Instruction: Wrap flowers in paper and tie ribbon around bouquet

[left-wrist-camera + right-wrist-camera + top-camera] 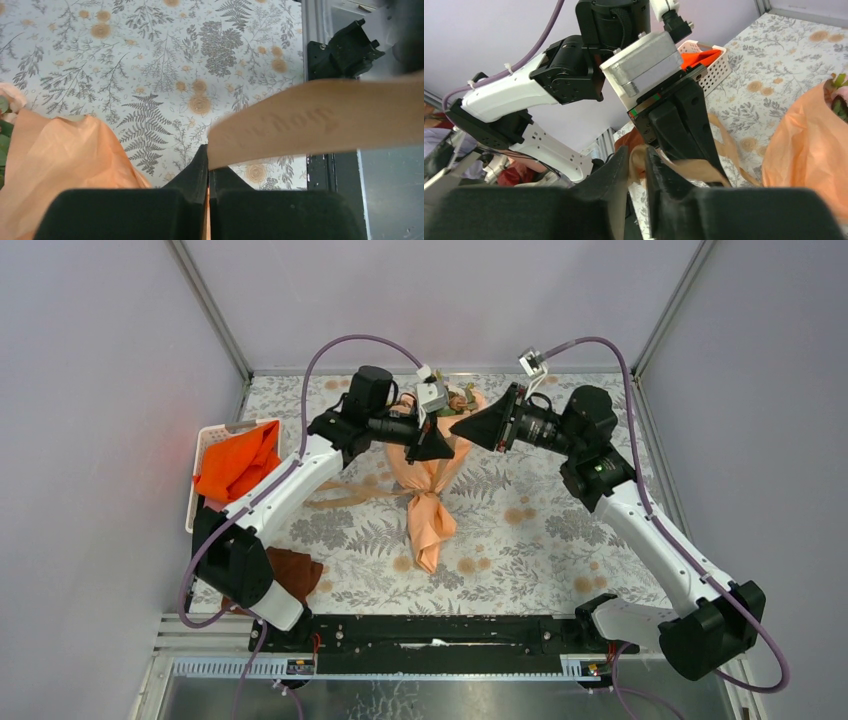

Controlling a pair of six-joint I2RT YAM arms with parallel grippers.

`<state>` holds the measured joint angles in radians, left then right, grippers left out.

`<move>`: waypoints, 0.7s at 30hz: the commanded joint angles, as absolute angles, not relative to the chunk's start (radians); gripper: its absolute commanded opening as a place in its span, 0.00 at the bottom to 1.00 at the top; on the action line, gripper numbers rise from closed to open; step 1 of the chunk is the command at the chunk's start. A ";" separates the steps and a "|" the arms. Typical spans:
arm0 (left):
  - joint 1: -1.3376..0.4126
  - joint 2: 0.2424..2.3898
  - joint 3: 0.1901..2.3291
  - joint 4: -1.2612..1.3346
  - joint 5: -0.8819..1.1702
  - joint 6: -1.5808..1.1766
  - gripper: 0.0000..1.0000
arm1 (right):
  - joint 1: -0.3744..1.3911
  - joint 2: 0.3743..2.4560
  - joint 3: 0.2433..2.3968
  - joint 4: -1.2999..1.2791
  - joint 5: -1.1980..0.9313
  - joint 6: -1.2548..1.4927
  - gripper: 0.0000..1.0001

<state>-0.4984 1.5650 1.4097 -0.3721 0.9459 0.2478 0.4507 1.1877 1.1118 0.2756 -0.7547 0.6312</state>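
Note:
The bouquet lies mid-table: peach-orange paper (430, 490) wrapped as a cone round the flowers (462, 398), its tail toward the arms. The tan ribbon (345, 495) trails left from the cone's neck. Both grippers are above the cone's wide end. My left gripper (208, 150) is shut on the ribbon (320, 122), which stretches away to the right; paper (65, 155) shows at its left. My right gripper (637, 150) holds a fold of ribbon (694, 170) between nearly closed fingers, well above the left gripper's fingers (684, 125). Paper (809, 145) and flowers (839, 95) lie to the right.
A white basket (205, 455) holding a bright orange cloth (238, 465) stands at the table's left edge. A dark brown cloth (295, 570) lies by the left arm's base. The black rail (430, 630) runs along the near edge; walls close in at both sides.

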 commanded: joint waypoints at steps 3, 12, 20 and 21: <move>-0.497 1.518 1.398 -0.279 0.825 0.188 0.00 | 0.457 1.156 1.113 0.071 -0.656 0.332 0.79; -0.480 1.502 1.387 -0.271 0.838 0.141 0.00 | 0.509 1.327 0.749 0.643 -0.623 0.258 1.00; -0.474 1.493 1.363 -0.270 0.858 0.125 0.00 | 0.564 1.575 0.807 0.884 -0.510 0.272 0.95; -0.474 1.491 1.361 -0.267 0.861 0.123 0.00 | 0.564 1.598 0.815 0.891 -0.505 0.285 0.88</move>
<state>-0.4820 1.5265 1.3769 -0.3298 0.8452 0.1501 0.5591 1.5375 0.7498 0.6632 -0.5571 0.2699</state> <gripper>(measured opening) 0.006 0.961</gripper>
